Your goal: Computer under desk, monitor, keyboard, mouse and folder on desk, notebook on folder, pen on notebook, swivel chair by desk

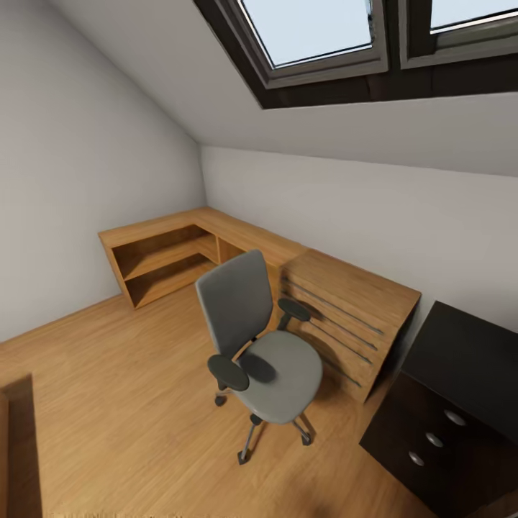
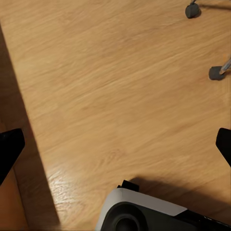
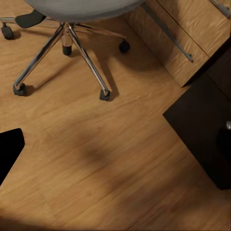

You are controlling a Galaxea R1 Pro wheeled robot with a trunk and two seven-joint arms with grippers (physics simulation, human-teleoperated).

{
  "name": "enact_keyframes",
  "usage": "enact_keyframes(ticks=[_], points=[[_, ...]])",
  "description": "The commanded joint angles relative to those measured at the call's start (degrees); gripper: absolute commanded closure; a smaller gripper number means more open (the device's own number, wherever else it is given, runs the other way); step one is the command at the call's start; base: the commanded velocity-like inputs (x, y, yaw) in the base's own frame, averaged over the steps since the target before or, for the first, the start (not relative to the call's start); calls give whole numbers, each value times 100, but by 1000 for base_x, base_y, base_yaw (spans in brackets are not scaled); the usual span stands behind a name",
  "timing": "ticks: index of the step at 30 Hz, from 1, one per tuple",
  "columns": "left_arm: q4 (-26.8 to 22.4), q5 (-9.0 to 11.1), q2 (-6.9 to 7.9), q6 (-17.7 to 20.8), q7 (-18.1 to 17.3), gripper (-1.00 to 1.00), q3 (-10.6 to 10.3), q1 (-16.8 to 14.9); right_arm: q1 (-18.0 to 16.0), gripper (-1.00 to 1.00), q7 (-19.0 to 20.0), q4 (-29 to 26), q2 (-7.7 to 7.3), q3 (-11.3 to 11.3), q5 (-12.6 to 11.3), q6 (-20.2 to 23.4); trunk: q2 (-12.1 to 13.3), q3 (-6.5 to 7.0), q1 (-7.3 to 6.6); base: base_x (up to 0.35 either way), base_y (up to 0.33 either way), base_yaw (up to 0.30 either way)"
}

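Swivel chair (image 1: pixel 259 345) sits centre frame, seat bare, no folder visible. Black worktop (image 1: pixel 467 360) at lower right. Both arms' fingers (image 2: pixel 10 147) apart, empty. Robot should approach w/o knocking chair.

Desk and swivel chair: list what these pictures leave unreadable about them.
- Desk: the head view's right edge cuts it off, so what lies on most of its top is unknown.
- Swivel chair: no folder visible on the seat; the backrest's rear is hidden.
- Left hand: all but the fingertips cropped by the left wrist view's edges.
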Motion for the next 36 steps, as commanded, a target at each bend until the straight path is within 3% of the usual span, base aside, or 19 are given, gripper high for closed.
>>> enact_keyframes(ticks=[1, 31, 36], points=[[4, 40, 2, -18, 29, -100, -49, -6, -4, -100, -31, 7, 1, 50, -15, -13, -12, -15, 3, 2, 0, 260], [6, 40, 4, -13, 33, -100, -49, -6, -4, -100, -24, 7, -16, 59, 1, -22, -12, -42, 3, 1, 0, 264], [6, 40, 4, -13, 34, -100, -49, -6, -4, -100, -21, 11, -16, 60, 6, -30, -12, -42, 3, 184, 0, 271]])
